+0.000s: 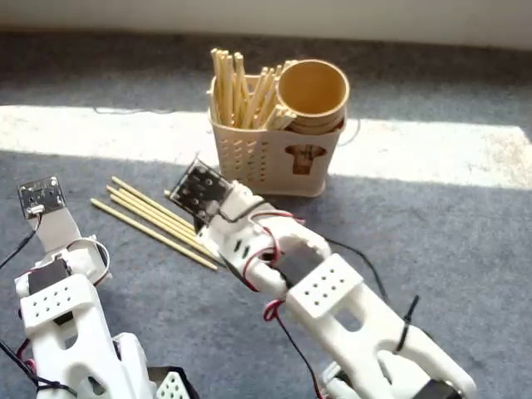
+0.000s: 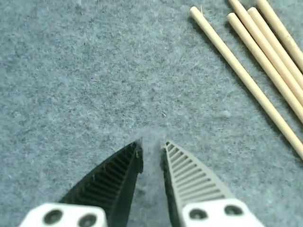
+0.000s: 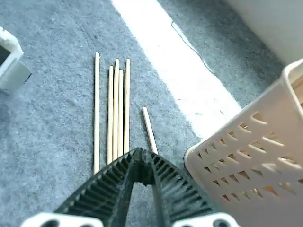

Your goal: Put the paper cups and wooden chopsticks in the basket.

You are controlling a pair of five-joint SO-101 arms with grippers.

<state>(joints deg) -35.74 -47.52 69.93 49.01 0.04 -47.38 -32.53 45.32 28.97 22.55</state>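
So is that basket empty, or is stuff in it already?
Partly filled: the basket holds paper cups and upright chopsticks; loose chopsticks lie on the carpet beside it.

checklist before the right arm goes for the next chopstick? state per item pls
1. Loose chopsticks lying flat on the carpet: ok.
2. Right gripper open for a pick: not ok, it is shut.
3. Right gripper empty: ok; one separate chopstick lies on the carpet below it.
4. Left gripper clear of the loose chopsticks: ok, slightly open over bare carpet.
5. Basket upright: ok.
6. Room left in basket: cannot tell; paper cups and stored chopsticks crowd it.
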